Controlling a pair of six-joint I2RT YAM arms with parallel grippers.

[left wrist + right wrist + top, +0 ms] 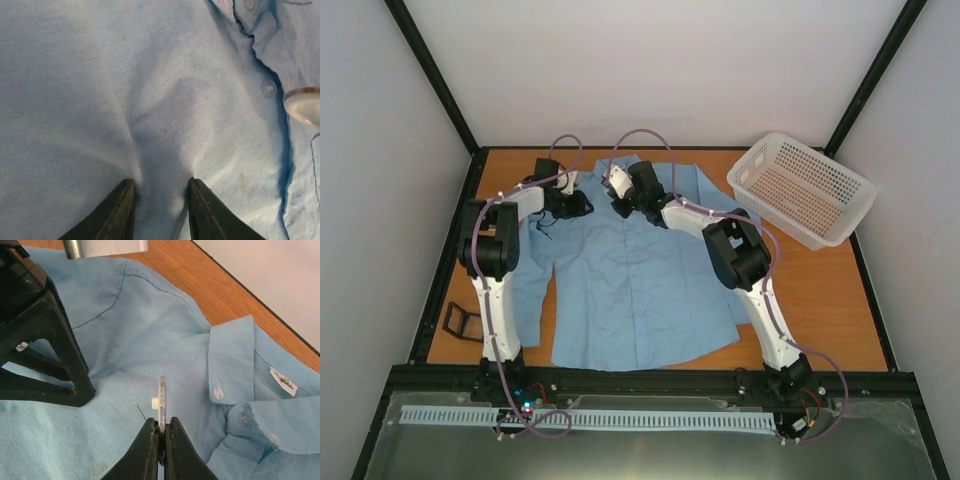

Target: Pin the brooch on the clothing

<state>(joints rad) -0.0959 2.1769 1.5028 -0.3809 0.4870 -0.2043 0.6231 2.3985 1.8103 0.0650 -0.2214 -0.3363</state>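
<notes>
Shirt (630,290): light blue, spread flat and front-up on the wooden table (820,300), collar (232,365) at the far end, sleeves down along the sides.
Left gripper (161,190): down on the upper chest of the shirt, just beside the button placket; fingers (120,212) narrowed around a raised fold of cloth, creases fanning out from the pinch.
Right gripper (162,422): clamped tight on the brooch (162,395), fingers pressed together on its lower rim.
Brooch position: held edge-on and upright just above the shirt's chest, below the collar point and near the left gripper; small whitish nub and thin pin (141,411) sticking out toward the left gripper; contact between pin tip and cloth not clear.
Brooch from the left wrist: pale disc with a brownish rim at the right edge of the view, across the placket from the pinched fold.
Collar button (217,392): white, on the collar point, close to the brooch.
Basket (810,200): white, perforated, at the far right of the table, tilted, near the right sleeve.
Tray (465,322): small, black, at the left table edge, well apart from the shirt's chest.
</notes>
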